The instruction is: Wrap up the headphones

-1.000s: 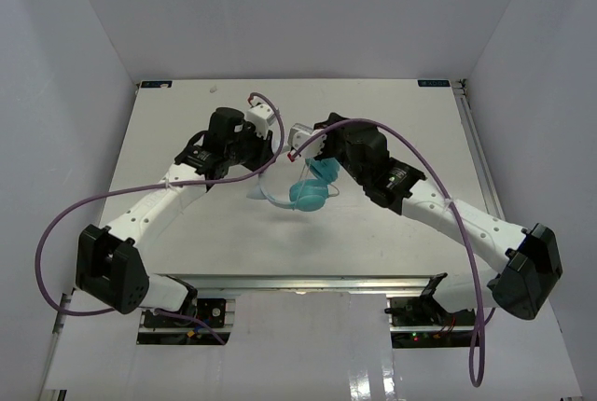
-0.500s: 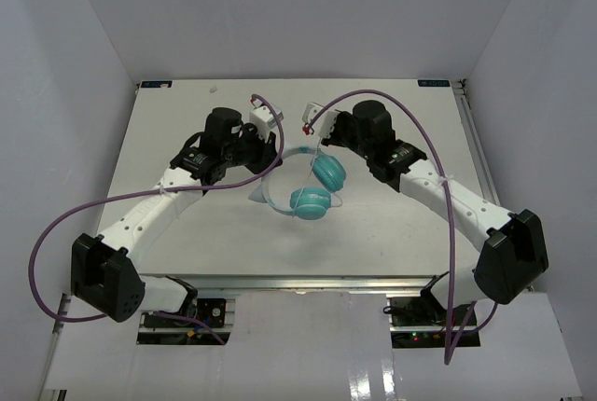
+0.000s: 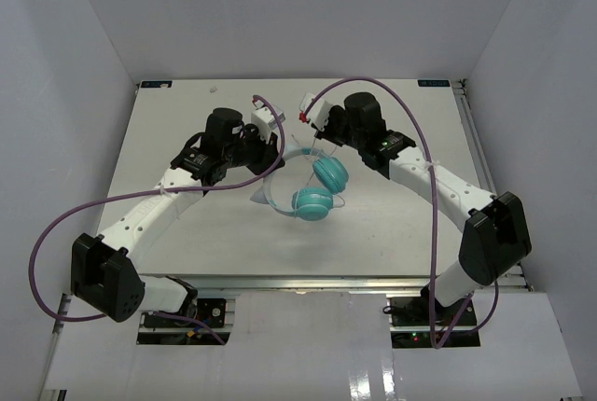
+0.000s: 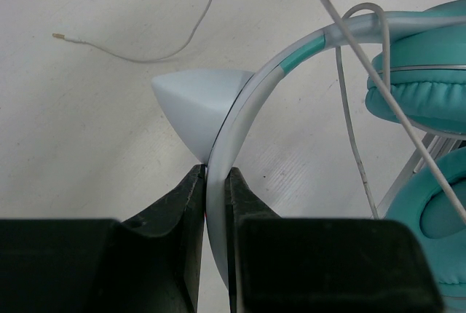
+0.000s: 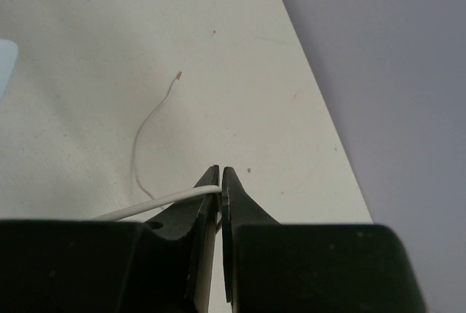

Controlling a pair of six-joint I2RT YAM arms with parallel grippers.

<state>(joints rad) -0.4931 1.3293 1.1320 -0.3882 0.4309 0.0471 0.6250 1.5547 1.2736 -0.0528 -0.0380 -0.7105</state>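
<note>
Two teal cups (image 3: 328, 174), pale headband (image 4: 247, 109) — thin cord (image 5: 175, 197)

table (image 3: 373, 242): white, matte | walls (image 3: 298, 9): plain pale grey, three sides | light: even, soft shadows

Right gripper (image 5: 220, 179), jaws pinched on the thin headphone cord (image 5: 169, 199). A loose strand, apparently the same cord's end, curved up over the white table (image 5: 87, 22) to a tan tip. The grey wall (image 5: 393, 73) stood at right.
</note>
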